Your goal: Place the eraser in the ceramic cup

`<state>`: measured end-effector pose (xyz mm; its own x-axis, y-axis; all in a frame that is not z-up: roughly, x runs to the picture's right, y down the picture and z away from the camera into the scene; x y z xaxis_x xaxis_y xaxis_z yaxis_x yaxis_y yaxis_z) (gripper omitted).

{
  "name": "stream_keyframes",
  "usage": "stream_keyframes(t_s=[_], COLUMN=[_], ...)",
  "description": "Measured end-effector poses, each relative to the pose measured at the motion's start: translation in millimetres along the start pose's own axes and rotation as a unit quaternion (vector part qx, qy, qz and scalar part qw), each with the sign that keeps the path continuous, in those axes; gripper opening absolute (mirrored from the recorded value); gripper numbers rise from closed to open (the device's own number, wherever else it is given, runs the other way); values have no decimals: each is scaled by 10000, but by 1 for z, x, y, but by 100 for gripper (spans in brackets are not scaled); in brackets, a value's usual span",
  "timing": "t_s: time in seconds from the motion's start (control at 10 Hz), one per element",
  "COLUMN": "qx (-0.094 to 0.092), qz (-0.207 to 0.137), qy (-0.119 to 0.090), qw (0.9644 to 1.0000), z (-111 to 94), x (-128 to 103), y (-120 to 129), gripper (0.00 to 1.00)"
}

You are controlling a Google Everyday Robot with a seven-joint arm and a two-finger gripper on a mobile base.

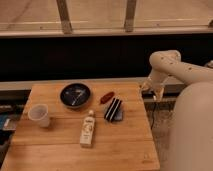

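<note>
The eraser (112, 109), a black block with white stripes, lies on the wooden table (60, 145) right of centre, partly on a flat blue-grey pad (119, 116). The whitish ceramic cup (39, 115) stands upright near the table's left edge. My gripper (156, 93) hangs off the white arm just past the table's right far corner, well right of the eraser and far from the cup.
A wide black bowl (75, 94) sits at the table's back. A small red oblong thing (106, 97) lies beside the eraser. A white bottle (88, 130) lies in the middle front. A dark wall and window rail run behind.
</note>
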<state>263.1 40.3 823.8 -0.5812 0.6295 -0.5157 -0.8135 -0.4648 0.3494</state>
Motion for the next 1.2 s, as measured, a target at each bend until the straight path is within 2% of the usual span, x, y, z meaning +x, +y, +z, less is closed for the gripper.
stream_keyframes(t_s=[0.4, 0.6, 1.0, 1.2], qx=[4, -5, -229, -299], qz=[-6, -86, -347, -563], qy=[-1, -99, -280, -339], qw=[10000, 9999, 9987, 9974], z=[0, -3, -19, -27], x=[1, 8, 26, 42], y=[0, 5, 46, 79], gripper=[66, 66, 66, 66])
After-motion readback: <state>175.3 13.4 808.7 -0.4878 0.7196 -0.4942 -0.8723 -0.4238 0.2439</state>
